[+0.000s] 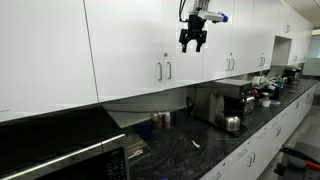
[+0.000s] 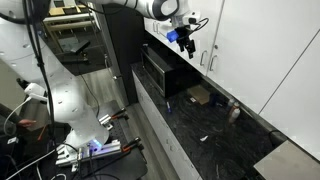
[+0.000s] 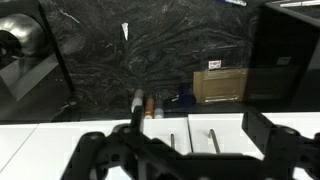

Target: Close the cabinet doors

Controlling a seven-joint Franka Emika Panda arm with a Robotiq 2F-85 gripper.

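Two white cabinet doors (image 1: pixel 135 50) meet at a pair of slim silver handles (image 1: pixel 163 71). They look flush with the neighbouring fronts in both exterior views. My gripper (image 1: pixel 193 40) hangs in the air just in front of the right-hand door, above handle height, open and empty. The same doors (image 2: pixel 232 38) show in an exterior view with my gripper (image 2: pixel 186 42) close before them. In the wrist view I look down the door fronts (image 3: pixel 190 128) and see both handles (image 3: pixel 212 138) between the spread dark fingers (image 3: pixel 100 152) of the gripper (image 3: pixel 185 155).
A black countertop (image 1: pixel 200 150) runs beneath the cabinets. On it are a microwave (image 2: pixel 165 68), a coffee machine (image 1: pixel 222 100), a metal kettle (image 1: pixel 233 123), some bottles (image 3: pixel 145 103) and a brown box (image 3: pixel 220 85). Further white doors continue along the wall.
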